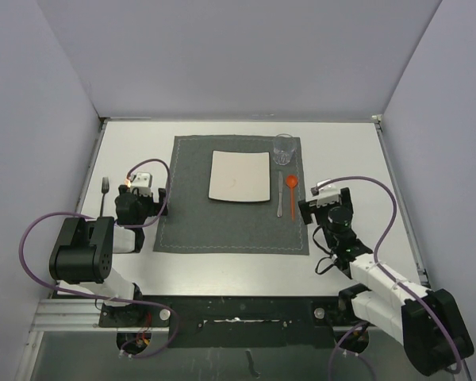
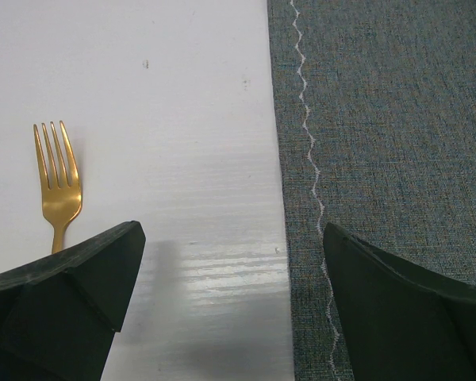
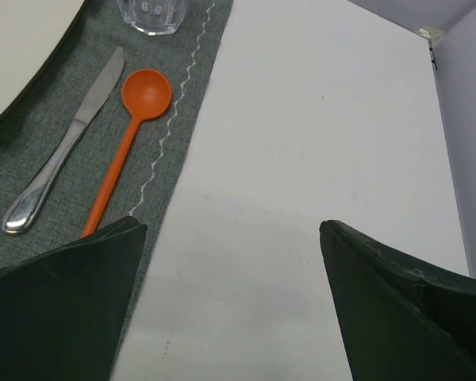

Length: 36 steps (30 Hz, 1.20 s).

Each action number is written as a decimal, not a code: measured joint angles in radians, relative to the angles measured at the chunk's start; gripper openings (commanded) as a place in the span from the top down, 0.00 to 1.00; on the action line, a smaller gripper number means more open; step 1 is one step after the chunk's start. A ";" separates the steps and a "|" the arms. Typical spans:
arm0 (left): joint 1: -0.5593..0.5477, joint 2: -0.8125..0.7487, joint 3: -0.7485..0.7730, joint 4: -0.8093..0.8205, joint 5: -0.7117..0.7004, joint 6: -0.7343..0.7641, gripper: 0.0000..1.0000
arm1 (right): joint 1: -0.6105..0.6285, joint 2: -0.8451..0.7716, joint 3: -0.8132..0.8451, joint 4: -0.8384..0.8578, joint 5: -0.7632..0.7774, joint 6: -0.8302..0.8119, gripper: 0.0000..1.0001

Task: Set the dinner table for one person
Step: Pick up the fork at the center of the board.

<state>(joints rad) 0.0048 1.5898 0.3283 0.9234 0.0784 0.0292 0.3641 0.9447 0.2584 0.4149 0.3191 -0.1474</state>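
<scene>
The dinner table point(image 1: 341, 143) is a white tabletop carrying a dark grey placemat point(image 1: 230, 230). On the mat lie a square white plate point(image 1: 239, 176), a clear glass point(image 1: 285, 148), a silver knife point(image 1: 280, 194) and an orange spoon point(image 1: 292, 190). A gold fork point(image 1: 105, 194) lies on the bare table left of the mat. My left gripper point(image 1: 145, 200) hovers open over the mat's left edge point(image 2: 231, 230), with the fork point(image 2: 57, 178) by its left finger. My right gripper point(image 1: 321, 205) is open over bare table point(image 3: 232, 224), just right of the spoon point(image 3: 131, 131) and knife point(image 3: 63, 147).
Grey walls enclose the table on three sides. The placemat point(image 2: 397, 119) has white zigzag stitching along its border. In the right wrist view the glass point(image 3: 152, 14) and a corner of the plate point(image 3: 16, 48) sit at the top left. Purple cables loop beside both arms.
</scene>
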 measured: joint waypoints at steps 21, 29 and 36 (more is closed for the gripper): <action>0.000 0.000 0.000 0.000 0.000 0.000 0.02 | -0.367 0.401 -0.047 0.415 -0.438 0.055 0.02; 0.000 0.000 0.000 0.000 0.000 0.000 0.02 | -0.379 0.597 -0.018 0.520 -0.503 0.063 0.02; 0.000 0.000 0.000 0.000 0.000 0.000 0.02 | -0.378 0.678 -0.011 0.585 -0.532 0.063 0.02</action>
<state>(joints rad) 0.0048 1.5898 0.3283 0.9230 0.0788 0.0292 -0.0143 1.6222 0.2470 0.9997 -0.2127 -0.0841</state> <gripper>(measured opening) 0.979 0.979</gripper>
